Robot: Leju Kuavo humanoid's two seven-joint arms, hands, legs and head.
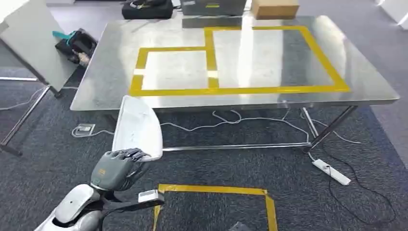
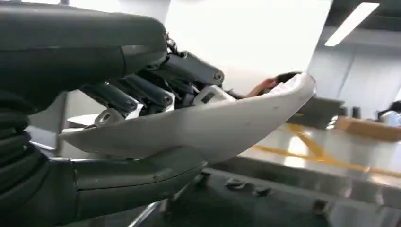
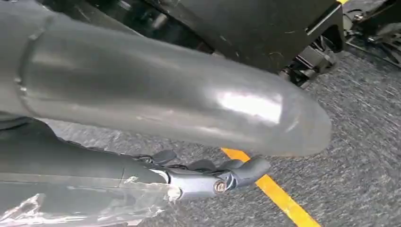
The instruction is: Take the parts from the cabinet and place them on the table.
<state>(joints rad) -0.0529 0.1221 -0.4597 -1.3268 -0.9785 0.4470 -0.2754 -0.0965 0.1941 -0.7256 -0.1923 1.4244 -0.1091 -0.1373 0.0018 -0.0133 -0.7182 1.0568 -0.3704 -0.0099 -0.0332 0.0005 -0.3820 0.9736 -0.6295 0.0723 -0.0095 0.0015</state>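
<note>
Nearest us, our left hand [image 1: 117, 168] holds a white curved part [image 1: 138, 126], thumb under it and fingers [image 2: 142, 92] over its upper face. The part is held roughly flat above the carpet, short of the table, its long axis pointing ahead toward the table edge. Our right hand [image 3: 208, 177] hangs over carpet beside yellow floor tape [image 3: 279, 196], fingers loosely curled around nothing. Beyond, the steel table [image 1: 106, 72] carries yellow tape rectangles [image 1: 211, 67]. Farther off sits a cardboard box [image 1: 274, 8].

The desk [image 1: 115, 62] is glossy brushed metal. The part [image 1: 137, 126] looks like smooth matt white plastic. The floor [image 1: 43, 144] is rough grey carpet.
</note>
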